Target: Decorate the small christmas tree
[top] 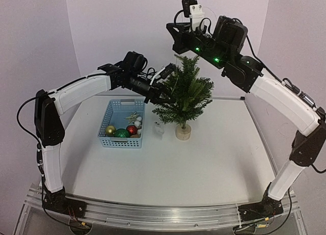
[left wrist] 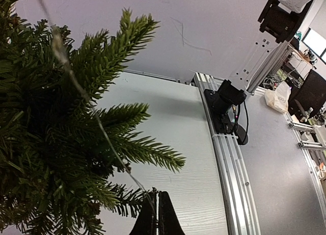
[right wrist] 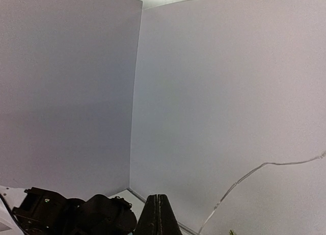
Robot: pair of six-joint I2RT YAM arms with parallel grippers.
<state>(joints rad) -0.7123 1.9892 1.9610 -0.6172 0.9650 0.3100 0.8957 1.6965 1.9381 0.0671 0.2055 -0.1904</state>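
No text, label, brand, number or sign can be read on anything here.

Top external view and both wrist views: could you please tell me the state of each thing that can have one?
small christmas tree: upright on its disc base, no ornaments visible on it.
left gripper: shut, apparently pinching the thin wire that runs across the tree's branches.
right gripper: shut, raised above the treetop.
blue basket: open-topped, holding ball ornaments.
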